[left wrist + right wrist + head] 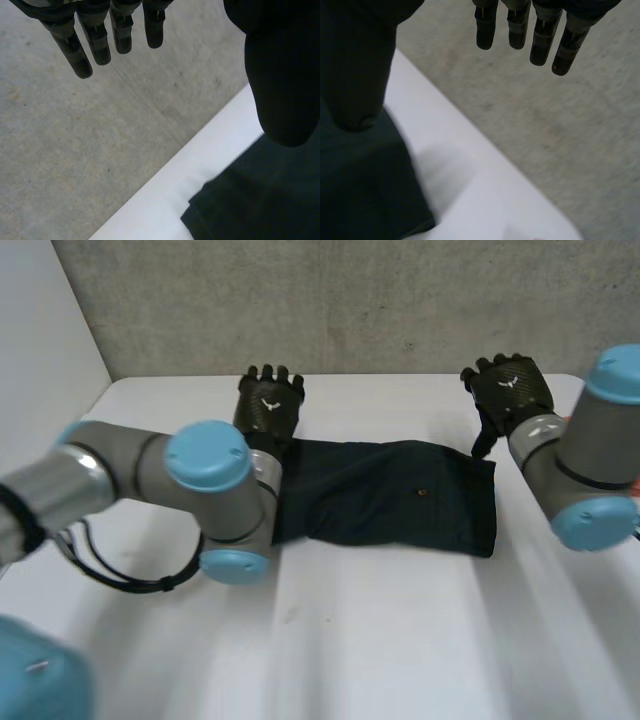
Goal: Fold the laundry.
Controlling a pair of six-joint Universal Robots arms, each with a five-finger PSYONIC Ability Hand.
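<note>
A dark folded cloth (390,498) lies flat on the white table (380,640), stretched between the two arms. My left hand (269,405) hovers above the cloth's far left corner, fingers (95,40) straight and holding nothing. Under that palm, the left wrist view has a corner of the cloth (260,200). My right hand (512,390) is raised above the far right corner, its fingers (540,35) straight and empty too. The cloth's edge (365,190) lies below its thumb in the right wrist view.
A grey concrete wall (350,300) rises just behind the table's far edge. The left arm's elbow (215,500) rests low over the table beside the cloth's left end.
</note>
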